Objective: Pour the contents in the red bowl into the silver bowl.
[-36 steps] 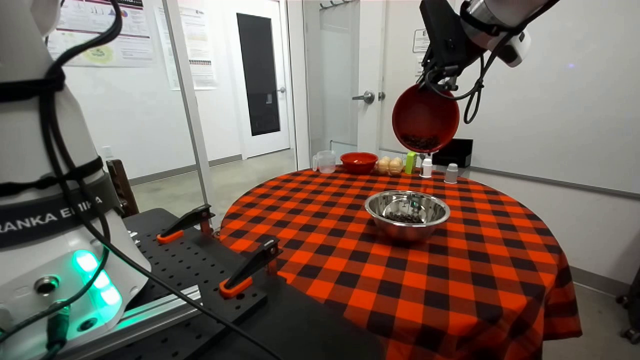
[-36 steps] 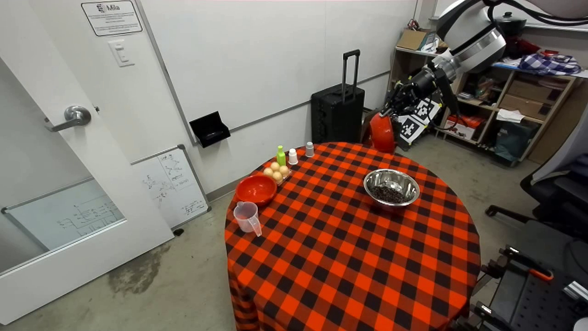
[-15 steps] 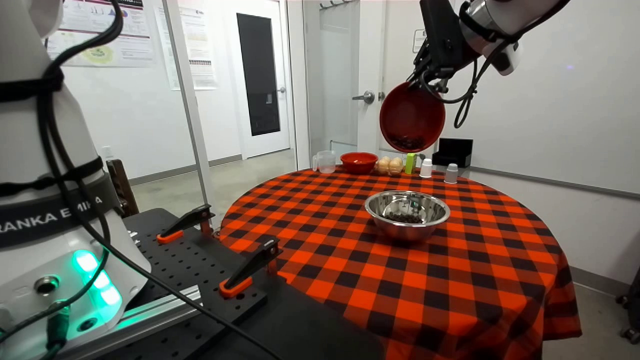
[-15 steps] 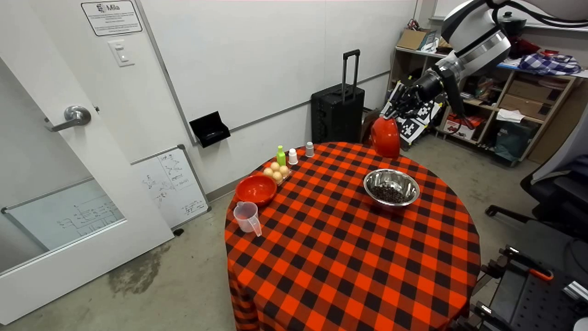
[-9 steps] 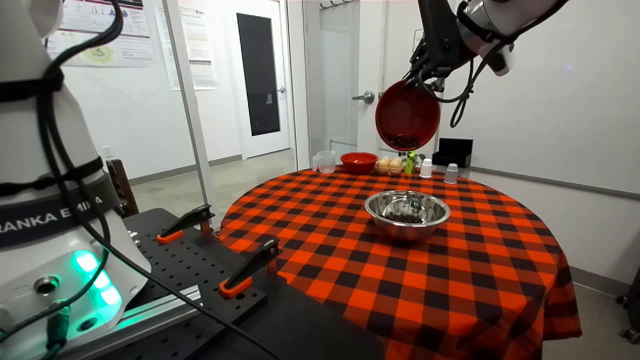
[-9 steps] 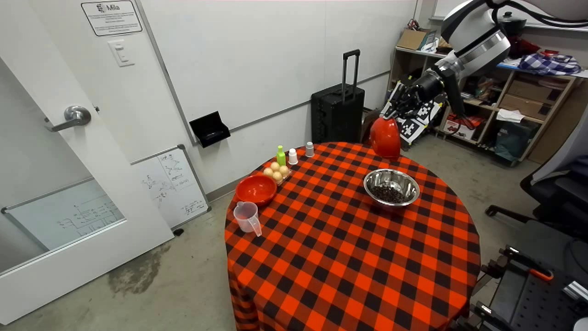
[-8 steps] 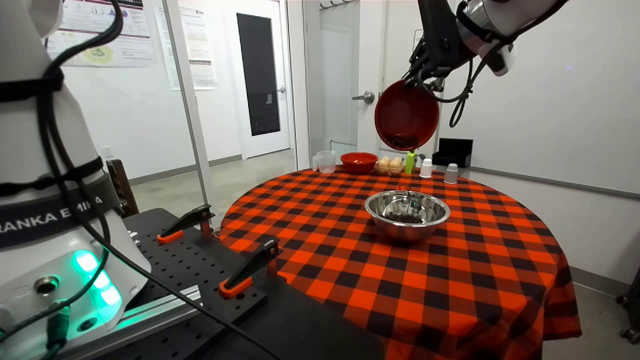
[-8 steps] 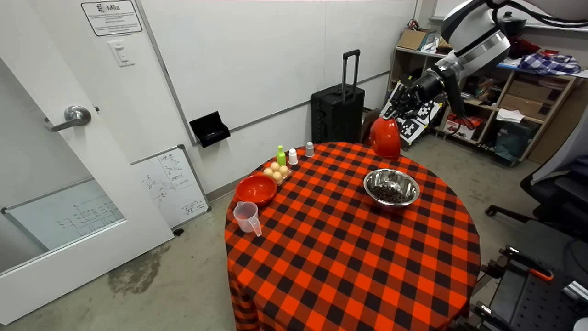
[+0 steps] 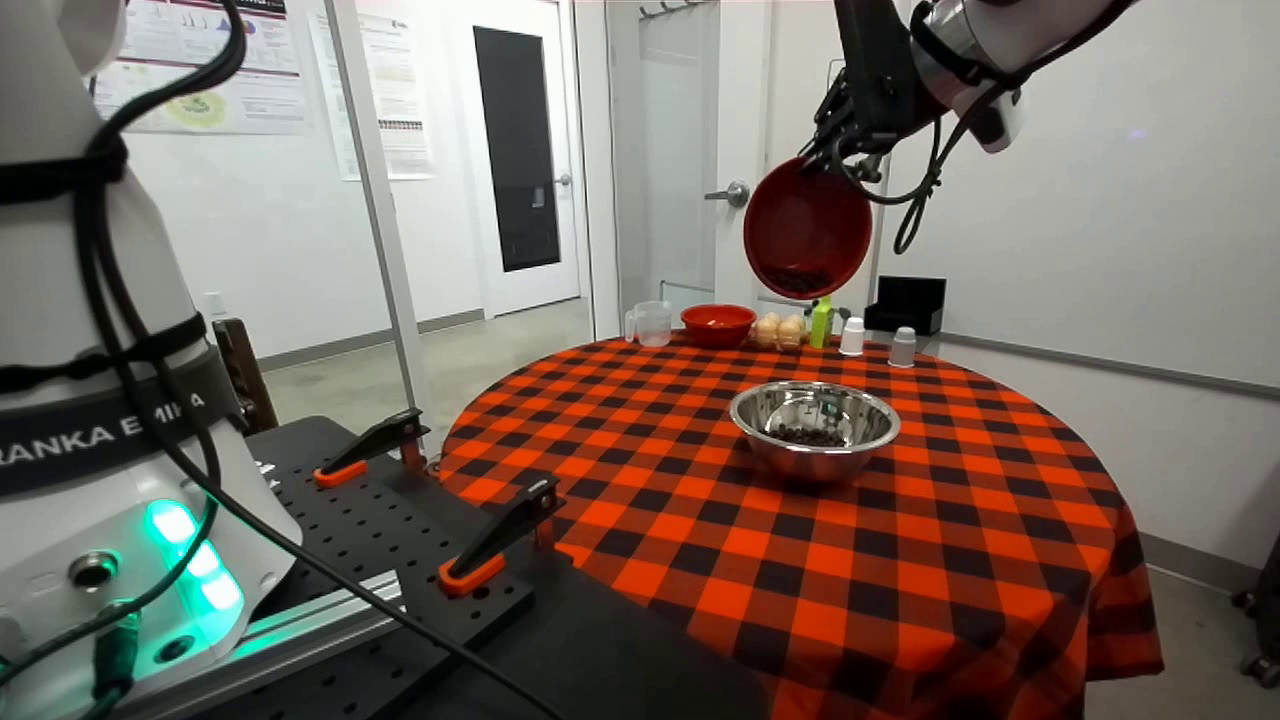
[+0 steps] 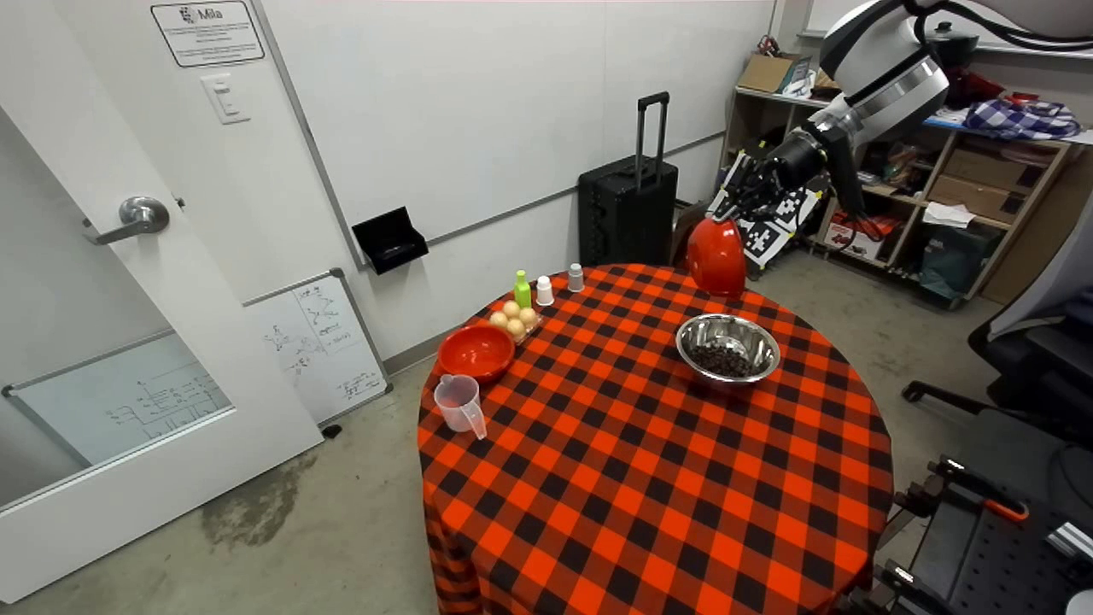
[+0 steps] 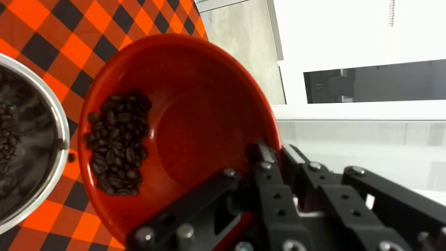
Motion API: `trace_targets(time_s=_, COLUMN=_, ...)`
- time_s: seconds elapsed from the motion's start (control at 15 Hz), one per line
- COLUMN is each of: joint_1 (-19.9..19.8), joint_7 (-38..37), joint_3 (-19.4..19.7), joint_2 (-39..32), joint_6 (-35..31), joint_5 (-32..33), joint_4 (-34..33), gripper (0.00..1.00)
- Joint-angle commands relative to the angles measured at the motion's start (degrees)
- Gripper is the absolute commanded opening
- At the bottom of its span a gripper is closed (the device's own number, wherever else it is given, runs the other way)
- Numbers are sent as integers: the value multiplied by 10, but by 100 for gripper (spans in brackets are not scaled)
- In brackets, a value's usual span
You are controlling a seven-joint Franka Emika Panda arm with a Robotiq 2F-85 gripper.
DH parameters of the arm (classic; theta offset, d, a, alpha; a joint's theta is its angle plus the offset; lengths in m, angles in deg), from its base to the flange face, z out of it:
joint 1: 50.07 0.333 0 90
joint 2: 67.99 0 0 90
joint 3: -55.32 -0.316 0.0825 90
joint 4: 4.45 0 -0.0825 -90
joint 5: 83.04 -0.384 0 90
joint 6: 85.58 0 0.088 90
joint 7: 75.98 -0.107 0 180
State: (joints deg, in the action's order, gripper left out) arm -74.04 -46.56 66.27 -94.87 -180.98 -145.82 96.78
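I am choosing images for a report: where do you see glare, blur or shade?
Wrist view: the wall looks washed out, a dark speck seen beside the silver bowl is blurred, but the beans in the red bowl look fairly sharp; an exterior view: the robot's lights glare, and the red bowl's inside lies in shade; both exterior views: bright reflections on the silver bowl.

An upright, round, glossy red bowl (image 10: 475,354) rests on a red-and-black checked cloth (image 10: 666,478). Just beside it stands a clear, handled plastic jug (image 10: 458,399); on the bowl's opposite side sits a cluster of tan eggs (image 10: 515,328). Farther from the bowl that way stand a bright green bottle (image 10: 523,292), a small white container (image 10: 545,293) and a small grey container (image 10: 575,279).
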Motion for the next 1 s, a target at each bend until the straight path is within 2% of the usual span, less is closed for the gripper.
trace_targets(time_s=0.0, joint_1=0, joint_7=-5, joint_3=3, joint_2=2, joint_6=20, joint_5=-6, joint_4=-8, gripper=2)
trace_targets(time_s=0.4, joint_1=9, joint_7=-7, joint_3=11, joint_2=3, joint_6=1, joint_5=23, joint_4=-8, gripper=2)
trace_targets(time_s=0.93, joint_1=11, joint_7=-8, joint_3=12, joint_2=2, joint_6=-7, joint_5=146, joint_4=-17, gripper=2)
